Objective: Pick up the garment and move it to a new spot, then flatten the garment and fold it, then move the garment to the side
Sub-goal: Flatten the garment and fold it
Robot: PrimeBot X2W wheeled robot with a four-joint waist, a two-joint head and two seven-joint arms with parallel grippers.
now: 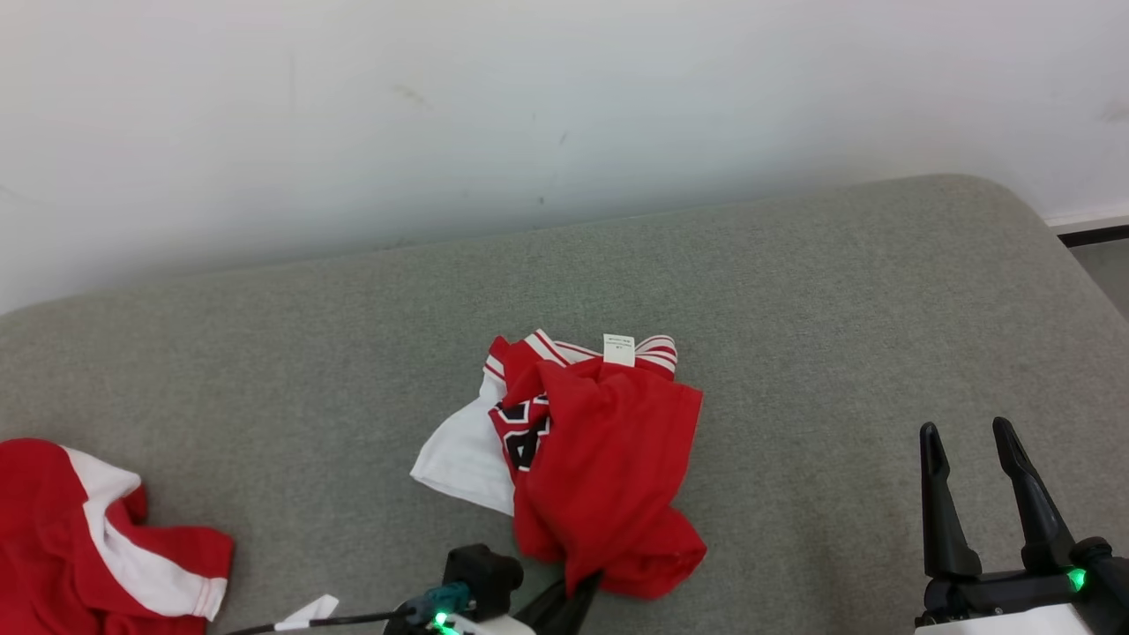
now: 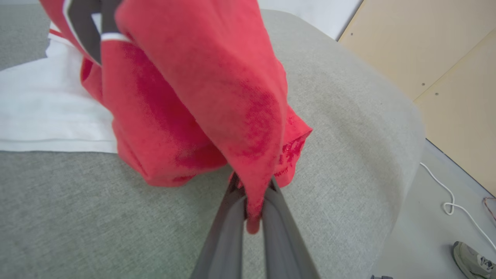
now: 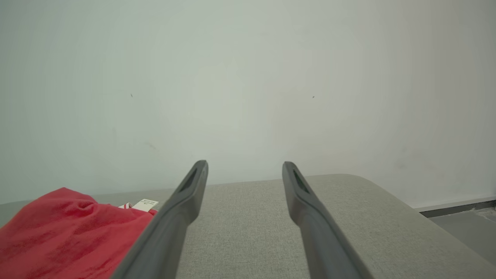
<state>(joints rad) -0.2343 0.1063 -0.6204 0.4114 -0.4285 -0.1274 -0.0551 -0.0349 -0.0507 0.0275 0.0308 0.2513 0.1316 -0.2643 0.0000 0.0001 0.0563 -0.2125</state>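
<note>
**Thin pinch may slip**

The left tool [image 2: 252,190] is clamped on a narrow fold at the near edge of the garment [image 1: 609,459], which lies crumpled mid-cushion [image 1: 838,291]. The right tool [image 1: 968,432] stands apart, empty, well to the right. With so small a bite, a quick lift could pull the fabric free or drag the heap along bunched.

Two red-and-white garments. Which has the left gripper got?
The middle garment, with the white tag showing: the left gripper is shut on its near hem. The other garment lies untouched at the left.
</note>
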